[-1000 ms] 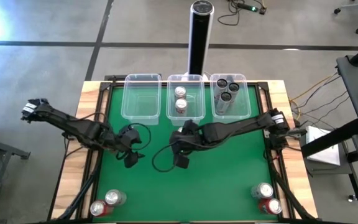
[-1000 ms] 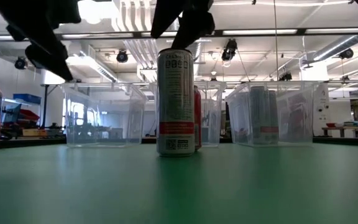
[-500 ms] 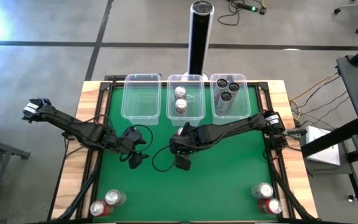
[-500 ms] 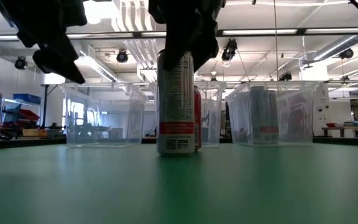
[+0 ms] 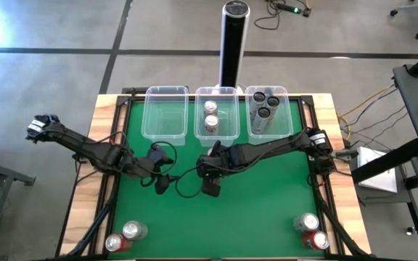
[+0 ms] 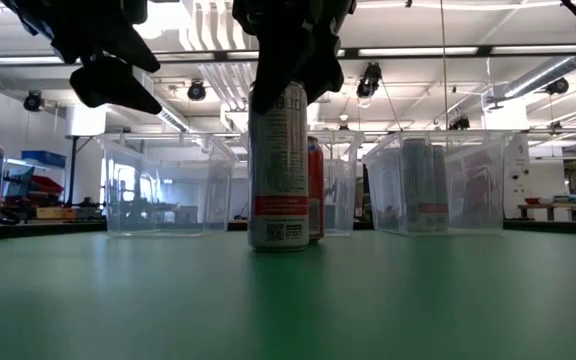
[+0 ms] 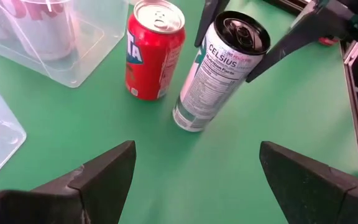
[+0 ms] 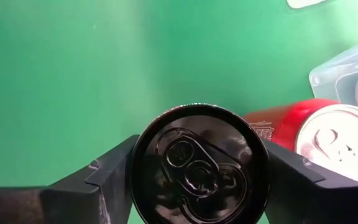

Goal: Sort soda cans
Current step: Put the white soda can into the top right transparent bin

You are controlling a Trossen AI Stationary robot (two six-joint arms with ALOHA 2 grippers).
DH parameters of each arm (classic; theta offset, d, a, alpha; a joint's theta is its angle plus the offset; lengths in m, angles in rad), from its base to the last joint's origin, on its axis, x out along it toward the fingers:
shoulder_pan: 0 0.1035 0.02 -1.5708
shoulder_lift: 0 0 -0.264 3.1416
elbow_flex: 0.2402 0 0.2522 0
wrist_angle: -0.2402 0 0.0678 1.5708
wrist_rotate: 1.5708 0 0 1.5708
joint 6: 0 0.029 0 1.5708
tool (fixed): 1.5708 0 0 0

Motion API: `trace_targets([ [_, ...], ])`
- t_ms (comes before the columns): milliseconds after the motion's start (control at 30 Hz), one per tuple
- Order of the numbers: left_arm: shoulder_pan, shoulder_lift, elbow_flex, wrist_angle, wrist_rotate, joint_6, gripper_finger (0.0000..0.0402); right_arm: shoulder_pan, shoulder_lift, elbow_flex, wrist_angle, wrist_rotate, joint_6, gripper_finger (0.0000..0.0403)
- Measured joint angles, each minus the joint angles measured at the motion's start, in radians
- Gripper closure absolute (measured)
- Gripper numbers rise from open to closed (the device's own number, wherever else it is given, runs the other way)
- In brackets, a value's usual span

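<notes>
I've got the right gripper on the tall silver-white can, its black top sitting squarely between my two fingers, which press its sides. The can stands mid-table on the green mat, leaning slightly, with a red can just beside it. My right arm reaches in from the table's right edge, wrist pointing down. The left gripper hovers nearby, spread wide and holding nothing, facing both cans.
</notes>
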Motion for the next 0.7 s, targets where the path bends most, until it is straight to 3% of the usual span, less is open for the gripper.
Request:
trace_targets([
  [167,0.000,-0.027,0.016,-0.014,0.000,-0.004,0.0074,-0.001,-0.036,0.078,-0.051,-0.050,0.012,0.0147],
  [400,0.005,-0.067,0.084,-0.017,-0.012,0.054,0.0074,0.000,-0.197,0.170,-0.202,-0.034,0.054,0.0146],
  [700,0.010,-0.078,0.187,-0.013,-0.009,0.101,0.0074,-0.008,-0.479,0.052,-0.334,0.331,0.200,0.0147],
])
